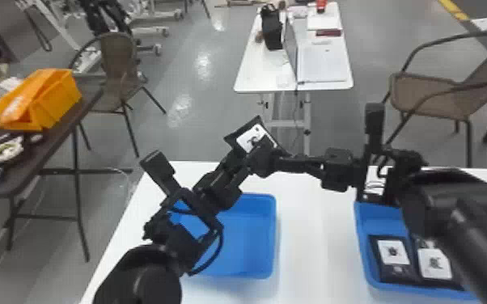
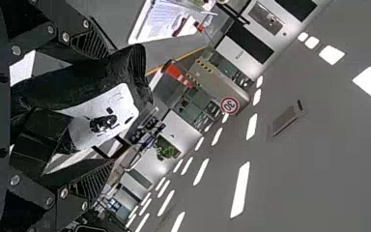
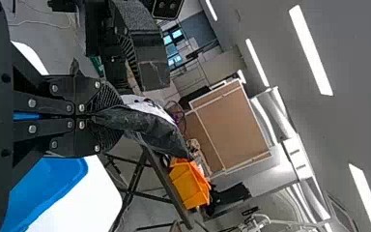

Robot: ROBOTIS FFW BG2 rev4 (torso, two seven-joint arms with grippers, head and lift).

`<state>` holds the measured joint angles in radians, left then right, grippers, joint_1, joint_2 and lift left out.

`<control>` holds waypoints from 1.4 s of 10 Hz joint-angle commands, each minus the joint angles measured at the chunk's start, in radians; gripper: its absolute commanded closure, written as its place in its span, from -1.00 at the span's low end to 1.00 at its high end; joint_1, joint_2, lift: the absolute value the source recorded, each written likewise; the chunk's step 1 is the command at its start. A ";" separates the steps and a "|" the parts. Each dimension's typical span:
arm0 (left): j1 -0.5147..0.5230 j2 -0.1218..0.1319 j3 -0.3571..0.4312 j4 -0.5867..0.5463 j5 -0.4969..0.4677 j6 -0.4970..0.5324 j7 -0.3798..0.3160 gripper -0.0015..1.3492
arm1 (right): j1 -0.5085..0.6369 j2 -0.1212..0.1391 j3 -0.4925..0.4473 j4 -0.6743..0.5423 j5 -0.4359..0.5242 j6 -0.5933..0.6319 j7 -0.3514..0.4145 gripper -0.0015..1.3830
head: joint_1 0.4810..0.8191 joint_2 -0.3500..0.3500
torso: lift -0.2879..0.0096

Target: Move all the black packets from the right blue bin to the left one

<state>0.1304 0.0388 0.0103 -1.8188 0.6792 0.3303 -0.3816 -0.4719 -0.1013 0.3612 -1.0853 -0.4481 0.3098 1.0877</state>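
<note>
Above the far edge of the left blue bin, my right gripper holds a black packet with a white label. In the right wrist view my right gripper is shut on an edge of the packet. My left gripper meets the same packet from the other side; in the left wrist view my left gripper stands open, its fingers wide apart around the packet. Two packets lie in the right blue bin, partly covered by my right arm.
Both bins stand on a white table, a gap between them. To the left is a dark table with an orange bin. Another white table and chairs stand beyond.
</note>
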 commanded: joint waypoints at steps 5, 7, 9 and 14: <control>0.020 -0.005 -0.006 -0.033 -0.015 -0.001 0.076 0.81 | -0.004 0.003 -0.001 0.036 -0.012 -0.021 0.000 0.73 | 0.27 0.51 | 0.94; 0.026 -0.005 -0.007 -0.033 -0.015 -0.033 0.082 0.81 | -0.010 0.008 -0.005 0.071 -0.031 -0.063 -0.008 -0.26 | 0.27 0.51 | 0.94; 0.040 -0.010 0.008 -0.033 -0.030 -0.059 0.093 0.81 | 0.029 0.002 -0.068 0.033 -0.008 -0.092 -0.026 -0.97 | 0.27 0.51 | 0.94; 0.109 -0.041 0.062 -0.005 -0.754 -0.266 0.194 0.81 | 0.395 -0.023 -0.300 -0.452 0.198 -0.001 -0.537 -0.42 | 0.27 0.39 | 0.94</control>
<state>0.2318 0.0004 0.0746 -1.8363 0.0015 0.0799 -0.1859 -0.1146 -0.1264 0.0797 -1.4999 -0.2582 0.3117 0.5530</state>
